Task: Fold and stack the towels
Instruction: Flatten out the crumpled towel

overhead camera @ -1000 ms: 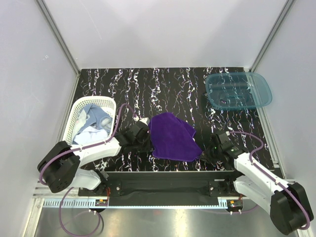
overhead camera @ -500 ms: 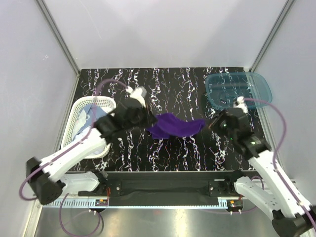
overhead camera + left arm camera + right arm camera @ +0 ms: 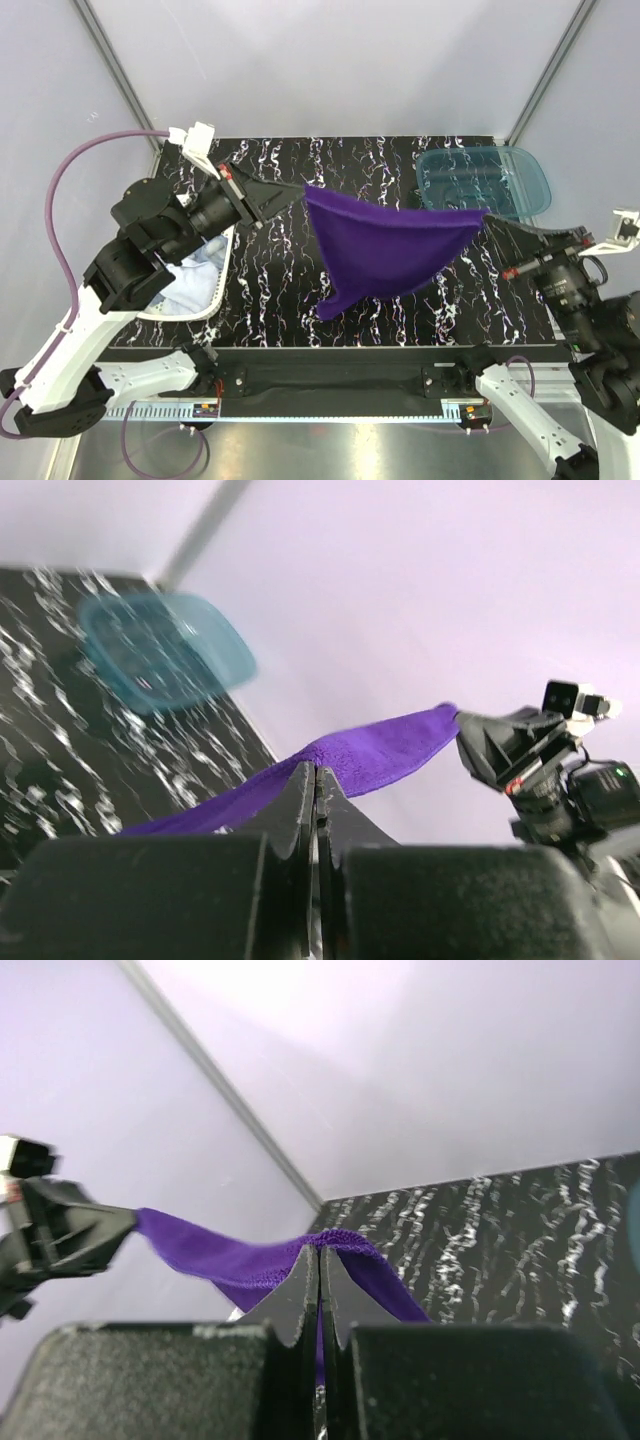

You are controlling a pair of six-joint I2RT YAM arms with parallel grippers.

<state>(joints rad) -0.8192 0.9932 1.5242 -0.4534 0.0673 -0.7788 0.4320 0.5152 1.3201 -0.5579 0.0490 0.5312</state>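
A deep purple towel hangs spread in the air above the black marbled table. My left gripper is shut on its left top corner. My right gripper is shut on its right top corner. The towel's lower point dangles toward the table's front. From the left wrist the purple towel stretches away from my left gripper to the other arm. From the right wrist the purple towel runs left from my right gripper. Pale blue towels lie in the white basket, partly hidden by my left arm.
A translucent teal bin sits at the table's back right; it also shows in the left wrist view as the teal bin. The white basket stands at the left edge. Plain walls close in the left, back and right sides.
Both arms have risen and spread apart, lifting the purple towel off the table and stretching it out between them. The right gripper closed on its corner about a second ago.
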